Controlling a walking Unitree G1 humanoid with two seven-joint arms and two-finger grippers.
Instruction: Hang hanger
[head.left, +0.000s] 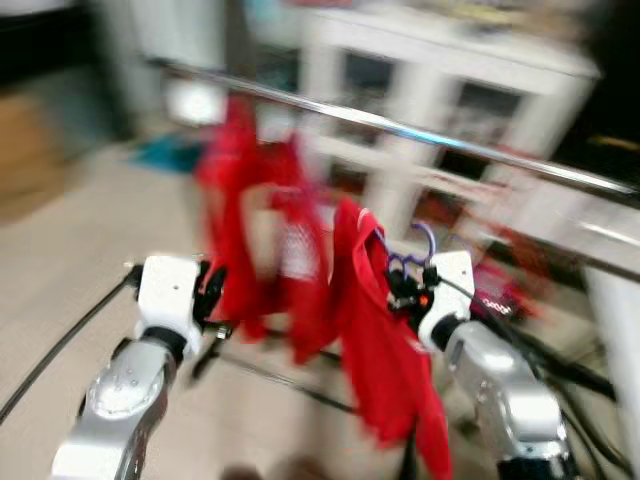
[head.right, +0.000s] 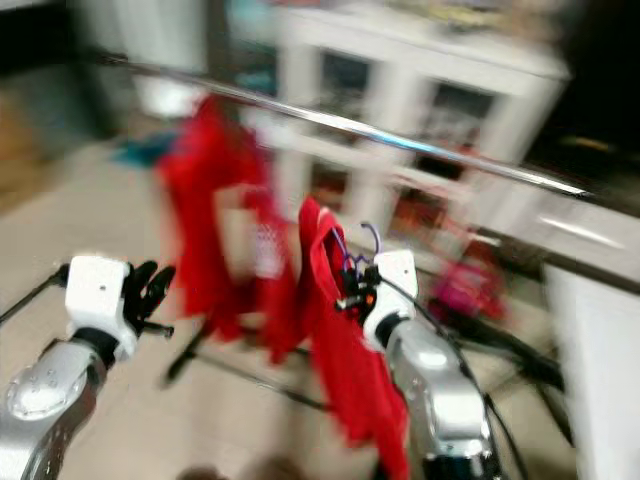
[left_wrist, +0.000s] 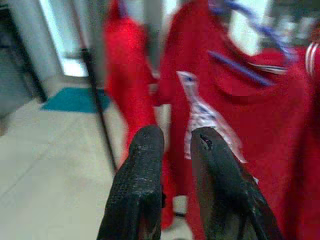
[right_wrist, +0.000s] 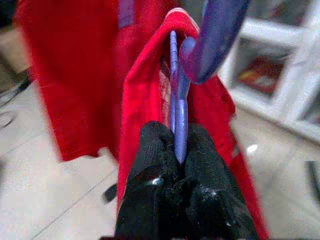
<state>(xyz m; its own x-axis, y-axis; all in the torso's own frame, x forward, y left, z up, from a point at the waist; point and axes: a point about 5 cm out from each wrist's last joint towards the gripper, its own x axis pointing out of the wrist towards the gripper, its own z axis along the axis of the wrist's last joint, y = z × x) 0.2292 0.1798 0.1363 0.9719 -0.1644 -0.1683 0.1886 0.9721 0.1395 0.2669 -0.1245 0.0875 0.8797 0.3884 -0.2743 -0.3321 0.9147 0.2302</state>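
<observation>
The right gripper (right_wrist: 178, 150) pinches a purple hanger (right_wrist: 178, 107) carrying a red shirt (head.left: 385, 350), held below the metal rail (head.left: 400, 128). The left gripper (left_wrist: 172, 150), fingers slightly parted and empty, faces red garments (head.left: 255, 235) hanging on the rail.

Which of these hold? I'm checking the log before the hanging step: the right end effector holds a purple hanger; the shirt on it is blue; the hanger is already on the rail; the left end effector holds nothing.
1. The right end effector grips a purple hanger. True.
2. The shirt on that hanger is blue. False: it is red.
3. The hanger's hook is on the metal rail. False: it is below the rail.
4. The left end effector holds nothing. True.
</observation>
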